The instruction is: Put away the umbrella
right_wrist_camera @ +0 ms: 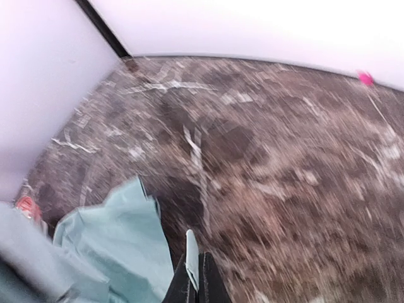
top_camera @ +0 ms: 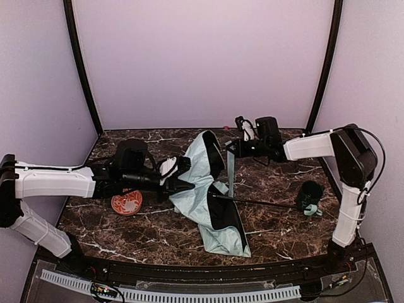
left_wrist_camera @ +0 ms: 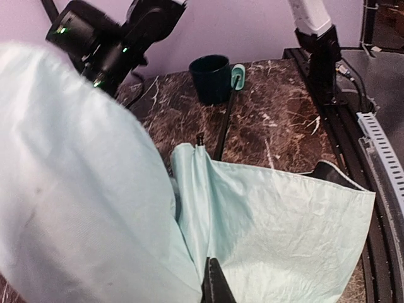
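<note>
The umbrella [top_camera: 211, 208] lies half collapsed on the marble table, pale mint fabric with black lining. Its thin black shaft [top_camera: 259, 202] runs right to the mint handle [top_camera: 311, 209]. My left gripper [top_camera: 179, 174] is at the canopy's left side. In the left wrist view its fingertips [left_wrist_camera: 216, 285] are shut where a fold of fabric [left_wrist_camera: 284, 214] converges. My right gripper [top_camera: 231, 150] hovers behind the canopy, shut on a narrow mint strap [top_camera: 230, 172] that hangs down from it. The right wrist view is blurred, but the strap [right_wrist_camera: 192, 249] shows between the closed fingers [right_wrist_camera: 208, 284].
A dark green cup [top_camera: 310, 192] stands beside the handle at the right and also shows in the left wrist view, cup [left_wrist_camera: 211, 77]. An orange-red dish [top_camera: 127, 202] sits under the left arm. Black posts and lilac walls close the back corners.
</note>
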{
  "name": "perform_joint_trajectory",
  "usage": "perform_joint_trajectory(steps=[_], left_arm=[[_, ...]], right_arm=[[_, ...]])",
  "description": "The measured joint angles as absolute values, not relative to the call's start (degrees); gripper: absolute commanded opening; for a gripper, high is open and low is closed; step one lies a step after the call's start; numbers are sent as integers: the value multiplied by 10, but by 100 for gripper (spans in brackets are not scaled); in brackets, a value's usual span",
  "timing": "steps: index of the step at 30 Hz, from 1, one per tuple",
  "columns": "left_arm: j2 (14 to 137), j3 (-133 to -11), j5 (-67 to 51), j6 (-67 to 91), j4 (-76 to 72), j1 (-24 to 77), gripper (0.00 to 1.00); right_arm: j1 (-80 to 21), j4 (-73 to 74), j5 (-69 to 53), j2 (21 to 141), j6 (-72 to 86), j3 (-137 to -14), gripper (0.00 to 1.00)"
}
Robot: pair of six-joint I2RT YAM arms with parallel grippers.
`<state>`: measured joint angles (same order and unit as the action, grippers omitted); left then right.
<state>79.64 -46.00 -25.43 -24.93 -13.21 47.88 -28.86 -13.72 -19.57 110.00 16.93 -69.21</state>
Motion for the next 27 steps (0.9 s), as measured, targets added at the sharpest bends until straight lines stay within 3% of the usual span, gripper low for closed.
perform_joint_trajectory(steps=[10, 18, 24, 27], left_arm=[[861, -514, -387, -278, -53, 480, 0], [860, -539, -412, -300, 1, 487, 0], [919, -578, -357, -316, 55, 488, 0], [943, -582, -321, -322, 81, 490, 0]], right_arm=[[-316, -299, -290, 1227, 209, -792, 0], [-350, -356, -303, 1313, 254, -868, 0], [-374, -395, -287, 1326, 295, -882, 32], [-375, -384, -258, 1325, 299, -882, 41]])
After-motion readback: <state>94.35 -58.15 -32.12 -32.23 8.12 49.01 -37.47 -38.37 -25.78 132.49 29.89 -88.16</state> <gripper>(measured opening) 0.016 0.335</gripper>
